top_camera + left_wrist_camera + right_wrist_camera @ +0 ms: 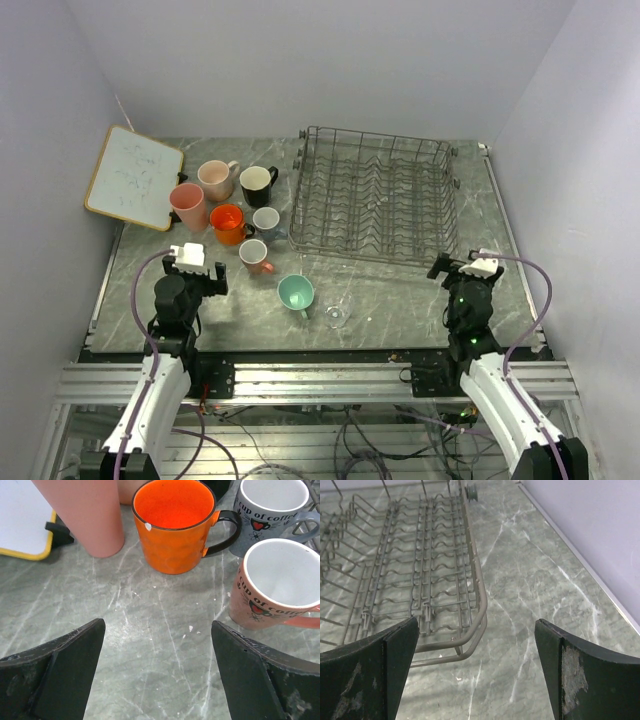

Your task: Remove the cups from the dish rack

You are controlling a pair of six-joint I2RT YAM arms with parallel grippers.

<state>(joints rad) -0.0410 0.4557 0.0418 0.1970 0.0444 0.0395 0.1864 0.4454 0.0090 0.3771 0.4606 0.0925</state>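
Cups (228,222) left of dish rack (375,195) | clear glass (337,316) seemingly upright | left end effector (157,630), right end effector (476,625) both apart

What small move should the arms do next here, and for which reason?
Probably no further pick: I would only fold both arms back to rest. The dish rack looks empty, all eight cups, from the pink tumbler to the clear glass, stand on the table outside it, and the left gripper and the right gripper are open and hold nothing.
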